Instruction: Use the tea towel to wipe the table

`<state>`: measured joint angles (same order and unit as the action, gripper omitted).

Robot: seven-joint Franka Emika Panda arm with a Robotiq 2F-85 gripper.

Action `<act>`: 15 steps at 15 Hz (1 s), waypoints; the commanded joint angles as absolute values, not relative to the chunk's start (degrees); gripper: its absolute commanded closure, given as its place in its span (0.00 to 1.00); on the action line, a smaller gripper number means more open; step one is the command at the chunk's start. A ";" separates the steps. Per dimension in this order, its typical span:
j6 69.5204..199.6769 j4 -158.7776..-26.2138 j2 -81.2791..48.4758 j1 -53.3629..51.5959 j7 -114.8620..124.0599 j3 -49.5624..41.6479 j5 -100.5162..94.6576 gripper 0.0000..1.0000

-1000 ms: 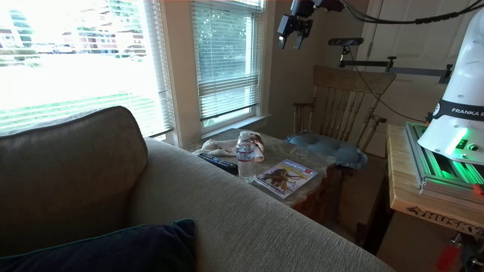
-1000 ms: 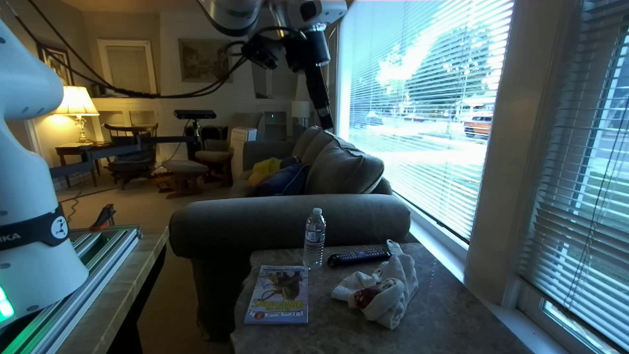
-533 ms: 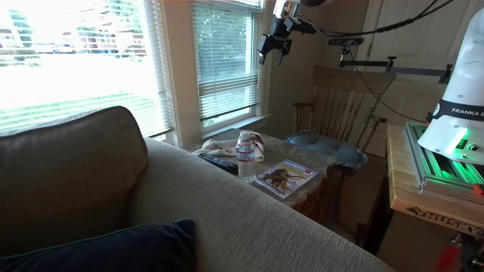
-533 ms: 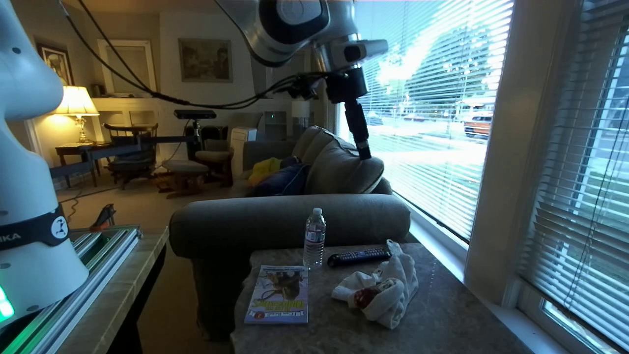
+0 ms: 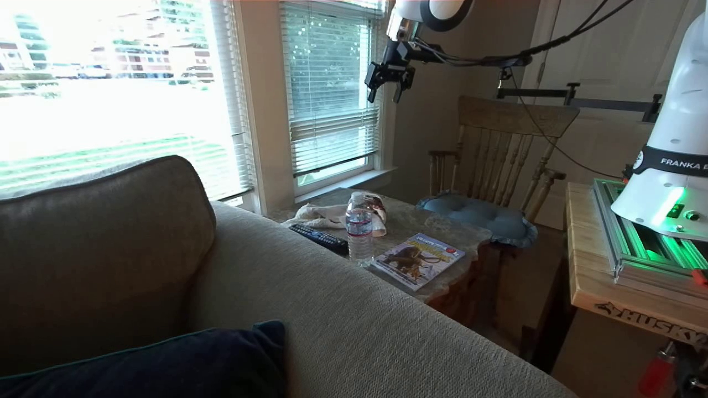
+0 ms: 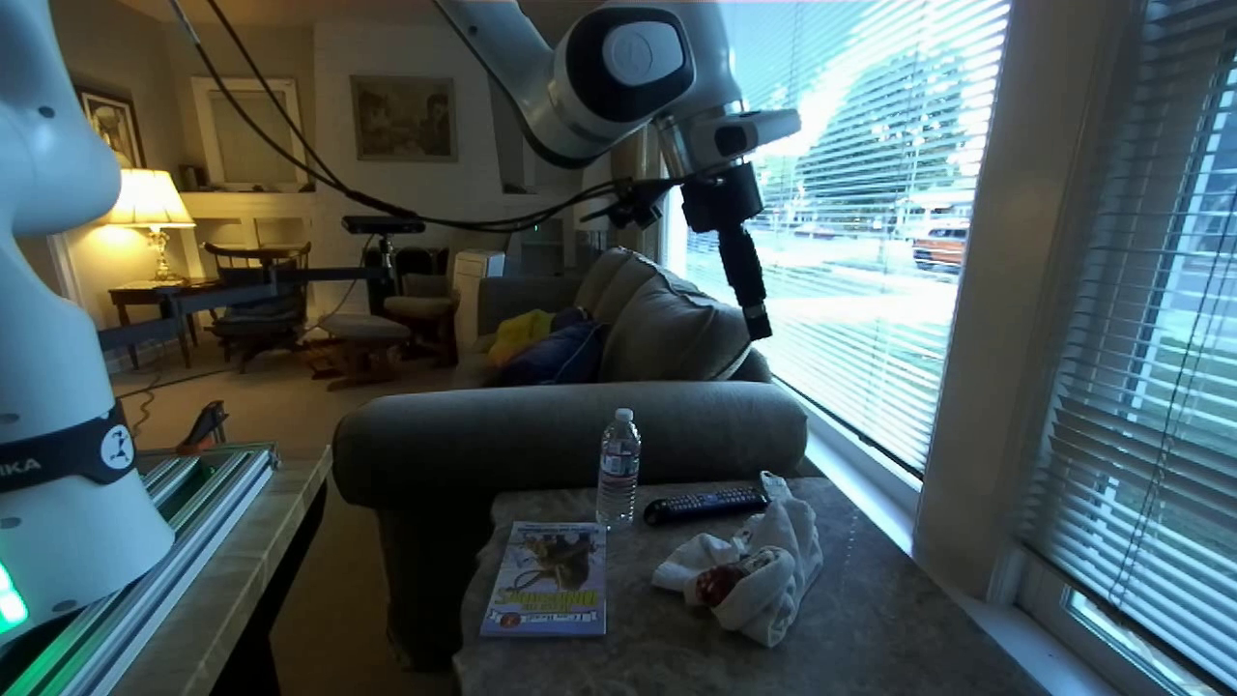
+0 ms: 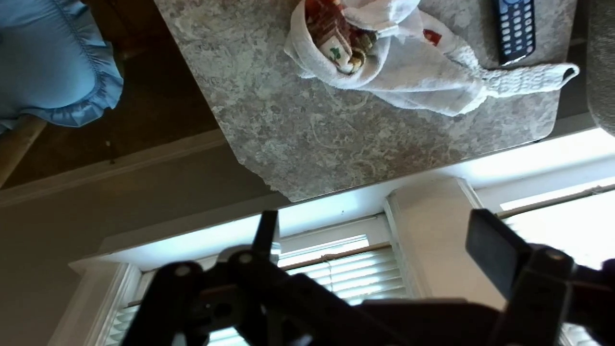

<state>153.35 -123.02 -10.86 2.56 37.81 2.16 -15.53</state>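
The tea towel [image 6: 788, 590], whitish with reddish-brown patches, lies crumpled on the table [image 6: 899, 628] near the window side. From above, the wrist view shows the towel [image 7: 423, 72] bunched up, with a knitted loop stretching toward the remote. The table's mottled grey top [image 7: 269, 96] fills the upper middle of that view. My gripper [image 5: 384, 99] hangs well above the table, in front of the window, its jaws wide apart and nothing between them. In the wrist view the gripper [image 7: 374, 226] has only sill, wall and blinds behind its gap; the towel is beyond the fingertips.
On the table stand a clear water bottle [image 6: 618, 474], a black remote [image 6: 705, 505] touching or close to the towel, and a magazine [image 6: 546, 580]. The sofa arm [image 6: 570, 435] borders the table. A chair with a blue cushion [image 5: 481, 215] and the window blinds [image 6: 850, 242] are nearby.
The arm has swung toward the window and come lower, bringing my gripper closer to the towel's side of the table. Its jaws stay apart. Towel, bottle, remote and magazine have not moved.
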 commanded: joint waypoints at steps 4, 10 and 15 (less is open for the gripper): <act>151.24 -119.48 -16.21 -3.74 39.34 -4.10 -19.74 0.00; 152.40 -115.01 -24.50 -7.21 34.97 -6.77 -19.65 0.00; 155.41 -109.81 -32.83 -6.09 25.87 -5.06 -13.87 0.00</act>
<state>153.34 -114.49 -27.08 -6.25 30.85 -5.42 -17.51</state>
